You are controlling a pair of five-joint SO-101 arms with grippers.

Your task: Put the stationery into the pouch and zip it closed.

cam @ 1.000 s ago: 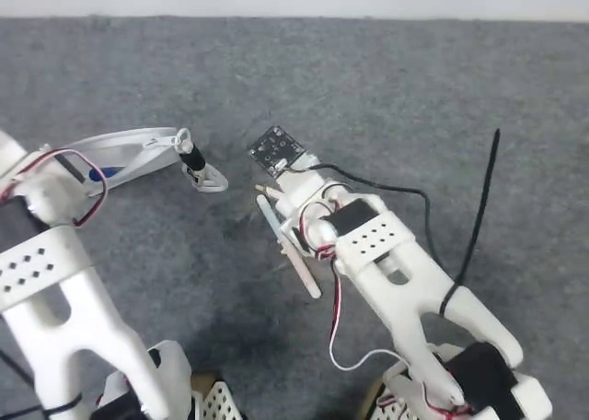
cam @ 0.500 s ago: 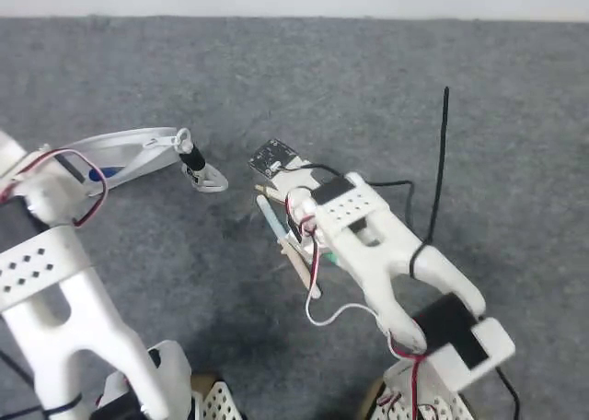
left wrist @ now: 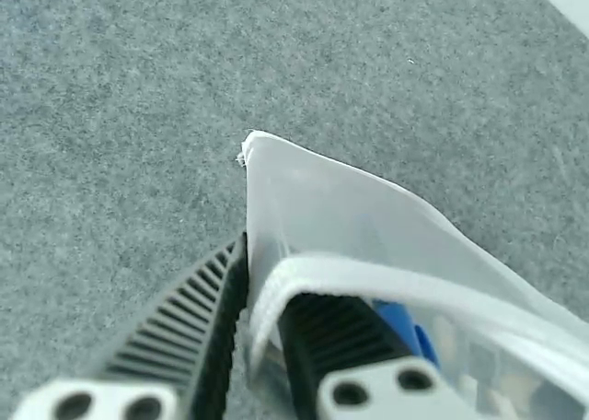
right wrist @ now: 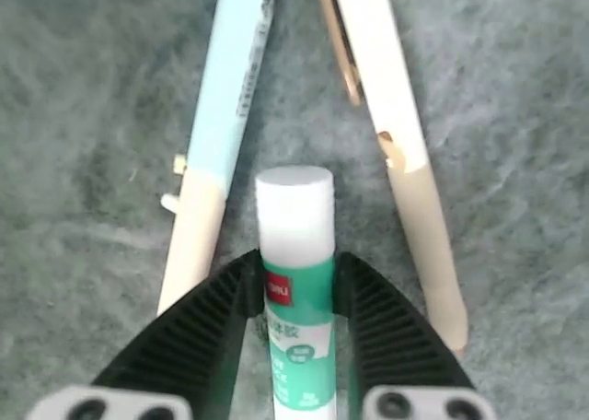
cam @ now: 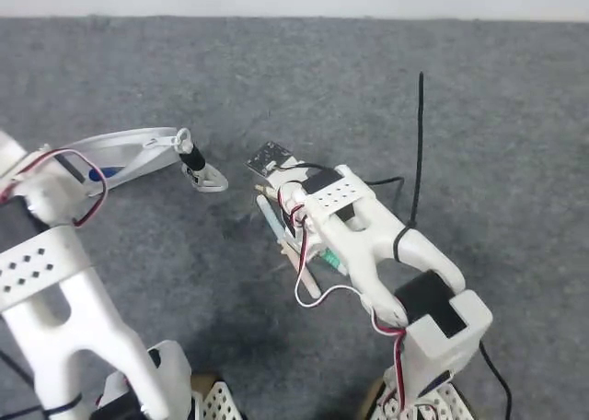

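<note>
A translucent white pouch [cam: 124, 151] is held up at the far left, its zipper pull [cam: 190, 155] and ring hanging off the right end. My left gripper [left wrist: 262, 254] is shut on the pouch's edge [left wrist: 368, 217], and something blue [left wrist: 401, 324] shows inside. At the table's middle, my right gripper [right wrist: 296, 268] has its fingers around a green glue stick [right wrist: 294, 217] with a white cap, which also shows under the arm [cam: 329, 259]. A light blue pen [right wrist: 230, 98] and a cream pen [right wrist: 391, 134] lie on either side of it on the grey mat.
The right arm [cam: 368, 240] folds over the pens [cam: 274, 222], and a small black board [cam: 267, 157] sits at its wrist. A black cable [cam: 419, 144] stands up beside it. The left arm's white base [cam: 64, 300] fills the near left. Grey carpet [cam: 386, 79] lies beyond.
The right arm has folded up and turned its wrist down over the pens, its black cable swinging left. The left arm and pouch have not moved.
</note>
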